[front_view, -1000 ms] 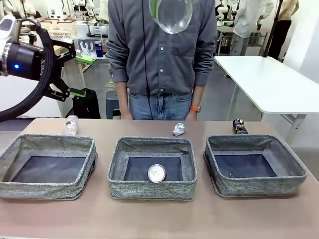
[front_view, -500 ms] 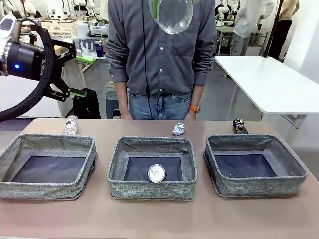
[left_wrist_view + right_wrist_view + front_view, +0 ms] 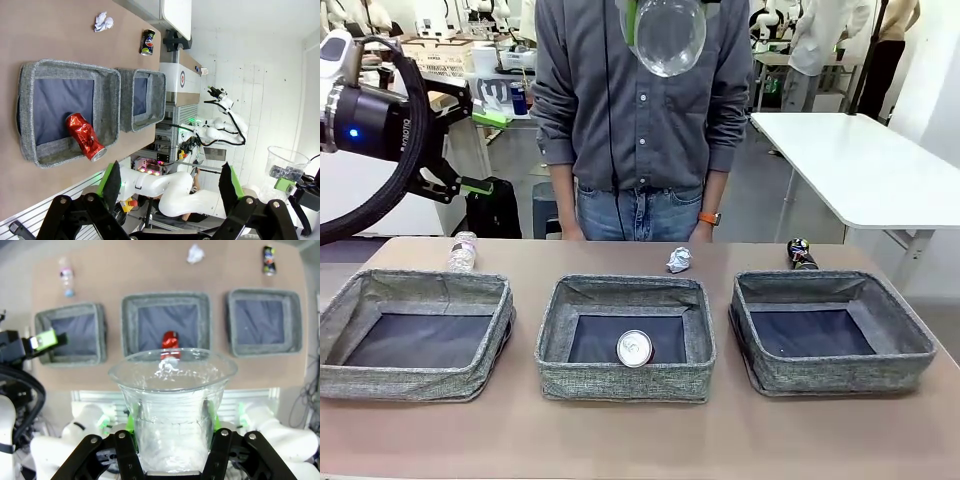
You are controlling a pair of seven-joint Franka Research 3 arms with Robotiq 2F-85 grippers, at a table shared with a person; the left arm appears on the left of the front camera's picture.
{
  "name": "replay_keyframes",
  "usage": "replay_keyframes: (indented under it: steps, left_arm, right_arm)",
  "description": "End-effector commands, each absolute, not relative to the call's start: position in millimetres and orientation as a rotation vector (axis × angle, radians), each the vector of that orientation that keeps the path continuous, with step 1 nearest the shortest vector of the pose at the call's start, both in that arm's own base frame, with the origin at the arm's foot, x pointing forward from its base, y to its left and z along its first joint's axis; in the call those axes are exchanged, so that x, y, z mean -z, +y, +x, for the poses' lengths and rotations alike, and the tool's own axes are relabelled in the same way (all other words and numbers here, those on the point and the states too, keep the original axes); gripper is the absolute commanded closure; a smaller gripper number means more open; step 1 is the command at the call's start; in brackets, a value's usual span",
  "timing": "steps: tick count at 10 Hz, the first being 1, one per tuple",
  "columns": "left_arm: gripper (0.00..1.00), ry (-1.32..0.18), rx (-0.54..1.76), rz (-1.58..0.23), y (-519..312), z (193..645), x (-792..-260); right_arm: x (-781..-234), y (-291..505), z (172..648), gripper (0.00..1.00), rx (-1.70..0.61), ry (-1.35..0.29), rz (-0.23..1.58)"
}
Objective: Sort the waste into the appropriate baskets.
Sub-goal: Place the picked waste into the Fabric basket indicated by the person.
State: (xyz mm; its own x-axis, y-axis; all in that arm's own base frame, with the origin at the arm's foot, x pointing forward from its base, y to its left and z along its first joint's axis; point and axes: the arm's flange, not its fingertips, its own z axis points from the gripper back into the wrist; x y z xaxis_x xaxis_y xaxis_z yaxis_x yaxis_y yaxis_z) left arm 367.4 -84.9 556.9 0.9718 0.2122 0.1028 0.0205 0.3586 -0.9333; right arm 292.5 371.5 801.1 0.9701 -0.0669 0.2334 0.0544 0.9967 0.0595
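My right fingers (image 3: 131,424) grasp the clear plastic cup (image 3: 170,390) high above the middle basket (image 3: 129,325), which holds a red soda can (image 3: 170,339). My left fingers (image 3: 111,179) stand released.

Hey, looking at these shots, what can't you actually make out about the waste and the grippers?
- Right gripper: in the front view the top edge cuts it off above the clear cup it holds.
- Red can: in the right wrist view the cup's rim overlaps and distorts its near end.
- Dark can: print too small to read in the front view.
- Bottle: label too small to read in the front view.
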Motion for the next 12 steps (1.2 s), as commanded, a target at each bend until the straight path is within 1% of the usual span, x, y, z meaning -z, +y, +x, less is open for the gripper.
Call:
replay_keyframes:
  steps: [1, 12]
  left_arm:
    - [0.0, -0.228, -0.107, -1.203, -83.7, 367.4, -556.2]
    - [0.0, -0.228, -0.107, -1.203, -83.7, 367.4, -556.2]
  right_arm:
    - [-805.6, 370.8, 292.0, 0.42, 0.055, -0.241, 0.061]
    - [-805.6, 370.8, 292.0, 0.42, 0.055, -0.241, 0.061]
